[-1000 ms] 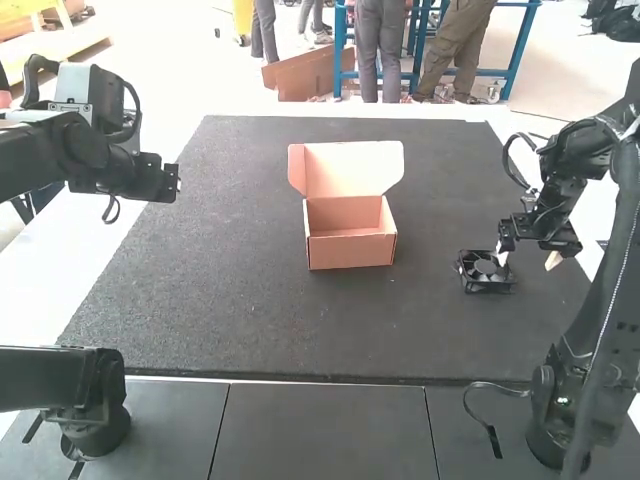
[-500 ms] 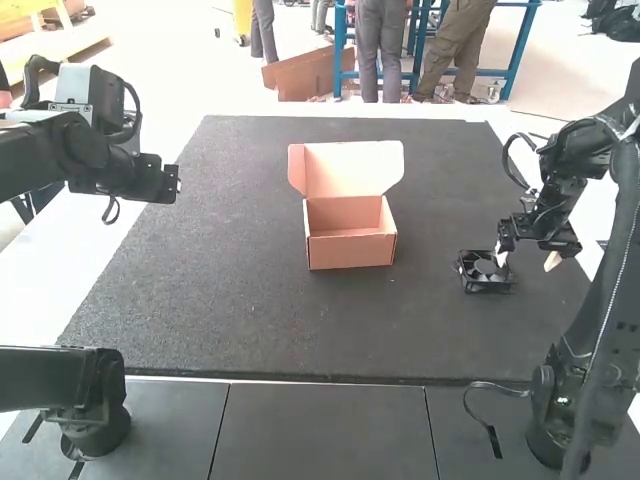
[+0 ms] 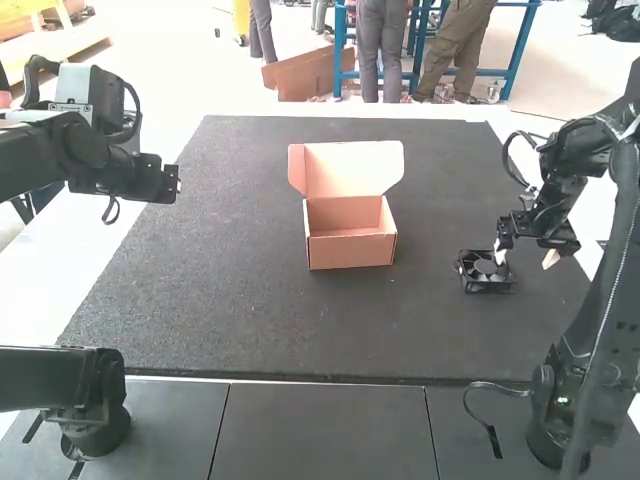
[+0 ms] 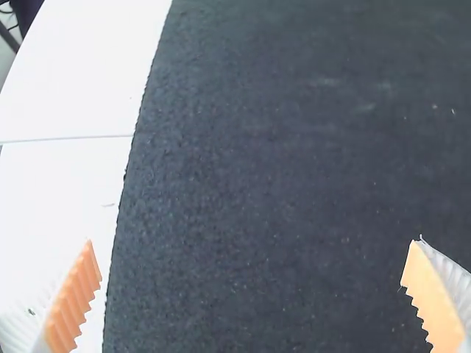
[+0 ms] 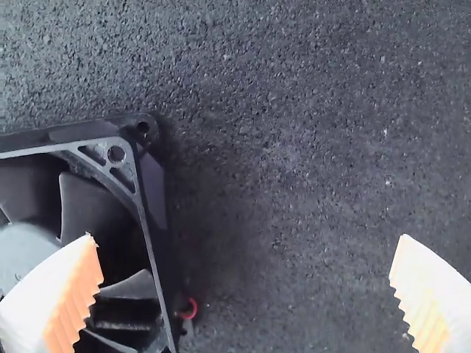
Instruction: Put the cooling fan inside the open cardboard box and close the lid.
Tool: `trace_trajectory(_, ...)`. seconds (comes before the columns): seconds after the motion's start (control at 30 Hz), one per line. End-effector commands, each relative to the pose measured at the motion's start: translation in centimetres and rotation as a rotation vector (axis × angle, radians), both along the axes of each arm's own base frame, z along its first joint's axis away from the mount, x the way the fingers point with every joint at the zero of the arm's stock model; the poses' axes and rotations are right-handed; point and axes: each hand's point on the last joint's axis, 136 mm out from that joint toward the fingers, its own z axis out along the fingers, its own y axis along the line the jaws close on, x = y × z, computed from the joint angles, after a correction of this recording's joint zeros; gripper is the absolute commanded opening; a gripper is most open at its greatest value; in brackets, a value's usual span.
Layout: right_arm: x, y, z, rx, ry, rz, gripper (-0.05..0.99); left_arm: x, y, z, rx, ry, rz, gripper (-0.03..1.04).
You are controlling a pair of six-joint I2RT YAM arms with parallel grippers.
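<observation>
While the cooling fan (image 3: 486,271) is lying flat on the black mat (image 3: 230,260), it is sitting outside the cardboard box (image 3: 348,240), well apart from it toward the robot's right. The right gripper (image 3: 527,253) is hanging directly over the fan's right-hand edge with its fingers spread wide, released and grasping nothing. In the right wrist view, one orange-padded finger (image 5: 66,298) is lying over the fan's blades, and the other is lying over bare mat beside the frame, so that the right gripper (image 5: 246,290) is straddling one side of the black square frame (image 5: 110,165). Whether the finger is touching the blades cannot be told. A small red wire (image 5: 188,308) is showing at the frame's edge.

The box is standing open near the middle of the mat, its lid (image 3: 346,167) rising upright along the far side.

Farther out, the left gripper (image 3: 170,181) is hovering over the mat's left border. Its wrist view shows the left gripper (image 4: 246,294) likewise released and empty, one finger above the white table (image 4: 66,110) and the other above the mat.
</observation>
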Motion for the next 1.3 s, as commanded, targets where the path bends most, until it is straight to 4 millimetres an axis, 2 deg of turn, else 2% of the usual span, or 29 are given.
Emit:
trace_trajectory(0.0, 0.9, -0.6, 0.1, 0.005, -0.023, -0.015, 0.90, 0.6, -0.1, 2.0, -0.008, -0.049, 0.000, 0.97)
trace_trajectory(0.33, 0.8, -1.1, -0.5, -0.018, -0.021, -0.003, 0.90, 0.6, -0.1, 2.0, -0.009, -0.048, 0.000, 0.97)
trace_trajectory(0.9, -2.8, -1.1, -3.4, -0.030, 0.098, 0.011, 0.89, 0.5, -0.1, 1.9, -0.008, -0.045, 0.001, 0.97)
trace_trajectory(0.97, -2.9, -1.4, -3.4, -0.028, 0.098, 0.003, 0.84, 0.4, -0.1, 2.0, -0.008, -0.045, 0.000, 0.97)
trace_trajectory(1.03, -3.0, -1.2, -3.5, -0.015, 0.098, 0.001, 0.72, 0.4, -0.1, 1.9, -0.008, -0.043, 0.001, 0.97)
trace_trajectory(1.1, -3.0, -1.0, -3.5, 0.001, 0.094, -0.008, 0.53, 0.4, -0.1, 2.0, -0.008, -0.045, 0.001, 0.97)
trace_trajectory(1.17, -3.3, -0.7, -3.8, 0.032, 0.095, -0.018, 0.26, 0.4, -0.1, 1.9, -0.008, -0.043, 0.001, 0.97)
trace_trajectory(1.27, -3.0, -0.2, -4.1, 0.059, 0.076, -0.023, 0.00, 0.3, -0.1, 1.9, -0.008, -0.042, 0.001, 0.97)
